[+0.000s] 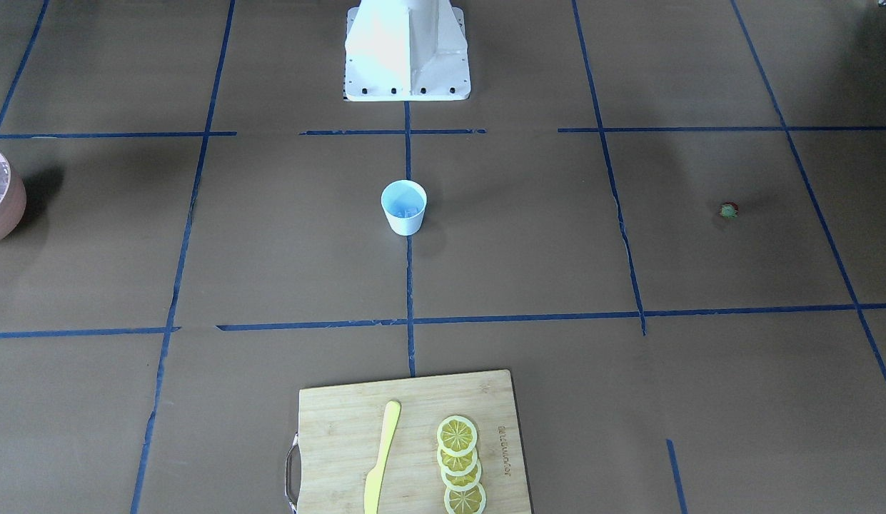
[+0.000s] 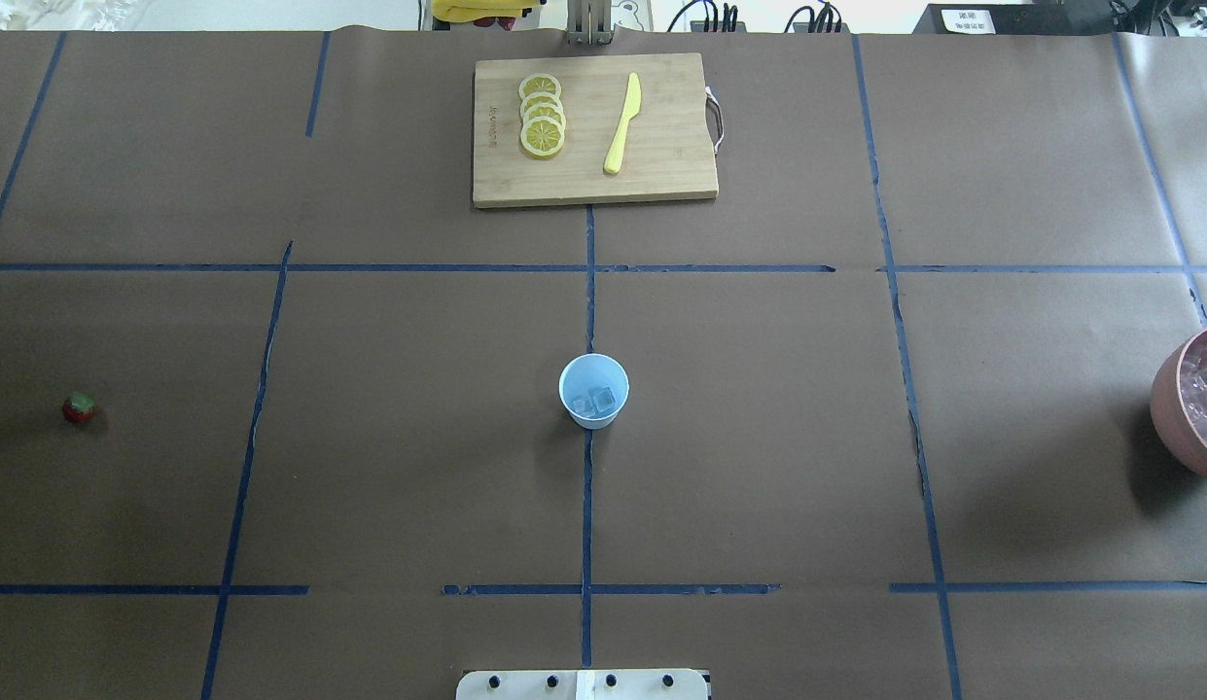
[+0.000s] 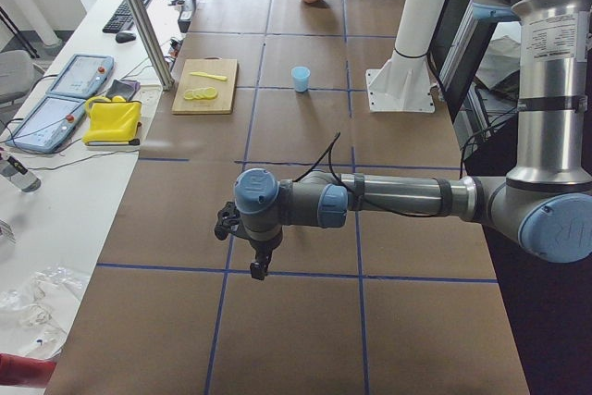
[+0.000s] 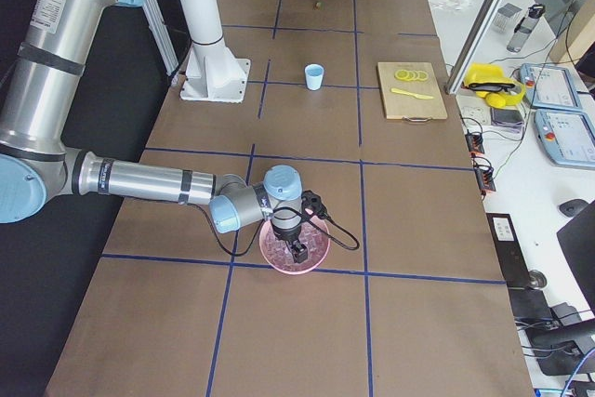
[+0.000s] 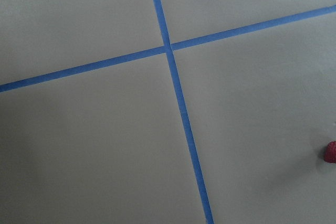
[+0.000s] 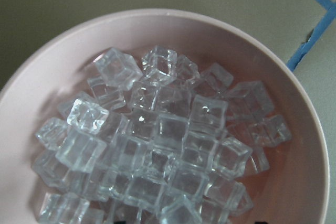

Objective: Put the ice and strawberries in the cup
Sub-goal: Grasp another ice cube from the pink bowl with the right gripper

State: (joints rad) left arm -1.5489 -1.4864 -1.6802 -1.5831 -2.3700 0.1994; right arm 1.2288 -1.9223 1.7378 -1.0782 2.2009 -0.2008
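The pale blue cup [image 2: 593, 389] stands upright at the table's middle, also in the front view [image 1: 404, 207], with two ice cubes [image 2: 594, 402] inside. The strawberry [image 2: 79, 408] lies alone on the table's left side and shows at the left wrist view's right edge [image 5: 331, 152]. The pinkish-brown bowl [image 2: 1172, 408] at the right edge holds several ice cubes [image 6: 157, 150]. My right gripper [image 4: 297, 253] hangs just over the bowl's ice. My left gripper [image 3: 257, 270] hangs above bare table. I cannot tell whether either is open or shut.
A wooden cutting board [image 2: 661, 180] at the far middle carries lemon slices [image 2: 542, 115] and a yellow knife [image 2: 622, 123]. The robot's white base [image 1: 407, 50] stands at the near middle. Blue tape lines cross the brown table cover.
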